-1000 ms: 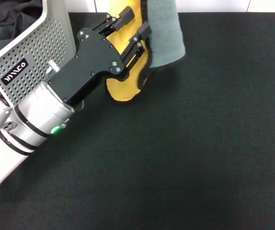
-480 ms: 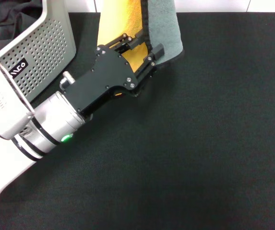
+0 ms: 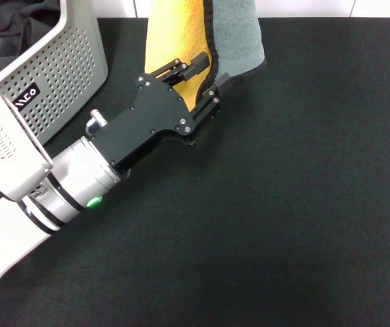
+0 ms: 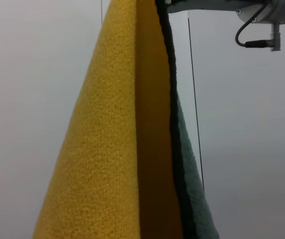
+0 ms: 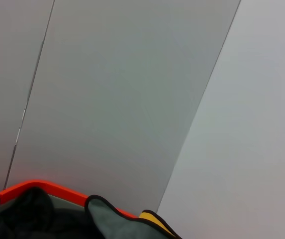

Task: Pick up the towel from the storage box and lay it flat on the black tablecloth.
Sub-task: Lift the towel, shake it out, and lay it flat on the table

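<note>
My left gripper (image 3: 205,75) matte black with silver screws, towel (image 3: 181,34) orange-yellow on one face, grey-green on the other, black stitched edging, storage box (image 3: 58,68) light grey dotted with holes, black tablecloth (image 3: 283,204) plain matte black.

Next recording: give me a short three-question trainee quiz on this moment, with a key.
1. True or false: the plush towel, orange-yellow on one face and grey-green on the other, lies flat on the matte black tablecloth.
2. Where is the left gripper? A: inside the storage box. B: open, at the hanging towel's black-stitched edge. C: parked off the tablecloth.
3. Fill in: in the head view, the perforated light grey plastic storage box stands on the robot's ____ side.

Key: 1 false, the towel hangs upright above the tablecloth; 2 B; 3 left.
</note>
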Tool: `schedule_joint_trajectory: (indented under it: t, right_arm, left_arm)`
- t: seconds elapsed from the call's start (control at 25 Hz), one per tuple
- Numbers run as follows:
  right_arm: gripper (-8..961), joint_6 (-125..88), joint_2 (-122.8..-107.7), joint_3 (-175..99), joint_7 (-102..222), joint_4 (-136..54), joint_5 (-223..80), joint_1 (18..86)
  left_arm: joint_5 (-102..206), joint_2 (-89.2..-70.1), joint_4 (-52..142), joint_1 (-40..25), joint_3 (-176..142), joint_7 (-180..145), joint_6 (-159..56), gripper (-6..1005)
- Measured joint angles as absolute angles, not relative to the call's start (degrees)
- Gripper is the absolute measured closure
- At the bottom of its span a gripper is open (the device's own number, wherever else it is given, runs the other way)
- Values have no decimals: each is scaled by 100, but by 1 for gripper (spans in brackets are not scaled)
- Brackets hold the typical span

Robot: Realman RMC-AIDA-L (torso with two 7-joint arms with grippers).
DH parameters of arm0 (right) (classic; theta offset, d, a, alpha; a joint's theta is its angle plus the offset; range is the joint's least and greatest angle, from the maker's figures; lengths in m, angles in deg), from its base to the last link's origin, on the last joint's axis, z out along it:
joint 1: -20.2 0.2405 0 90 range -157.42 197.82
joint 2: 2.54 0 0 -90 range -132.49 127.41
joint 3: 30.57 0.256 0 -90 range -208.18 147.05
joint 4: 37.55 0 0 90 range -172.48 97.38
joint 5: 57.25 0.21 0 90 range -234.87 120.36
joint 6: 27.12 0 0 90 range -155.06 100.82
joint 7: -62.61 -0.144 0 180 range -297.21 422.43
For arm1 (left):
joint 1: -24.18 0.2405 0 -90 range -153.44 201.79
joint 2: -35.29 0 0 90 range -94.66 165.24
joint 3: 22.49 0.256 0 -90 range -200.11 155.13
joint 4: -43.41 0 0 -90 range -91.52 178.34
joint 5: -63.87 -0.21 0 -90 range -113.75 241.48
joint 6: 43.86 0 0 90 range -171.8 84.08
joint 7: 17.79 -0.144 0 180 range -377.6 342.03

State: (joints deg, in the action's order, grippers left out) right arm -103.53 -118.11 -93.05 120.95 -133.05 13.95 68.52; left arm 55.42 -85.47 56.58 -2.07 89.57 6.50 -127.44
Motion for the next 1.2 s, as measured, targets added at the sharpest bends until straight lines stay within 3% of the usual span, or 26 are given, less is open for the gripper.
schedule_joint_trajectory:
  t: [0.32,0.88,1.0,1.12,1.2]
  right_arm:
    - [936,-10346,-11811,-9305,12099,-13310,1395,6806]
    - [936,-10348,-11810,-9305,12080,-13414,1405,6673]
    - [935,-10357,-11808,-9306,12078,-13533,1412,6523]
    - [935,-10406,-11815,-9324,12063,-13673,1470,6189]
    - [935,-10508,-11816,-9343,12001,-13824,1551,5883]
  left_arm:
    - [5501,-8547,5658,-201,8972,667,-12702,590]
    - [5763,-8547,5717,-214,9197,746,-12495,944]
    - [5860,-8543,5720,-210,9172,1047,-12515,965]
    - [5826,-8458,5776,-253,9156,1544,-12740,978]
    - [5603,-8299,5913,-270,9160,1964,-13045,977]
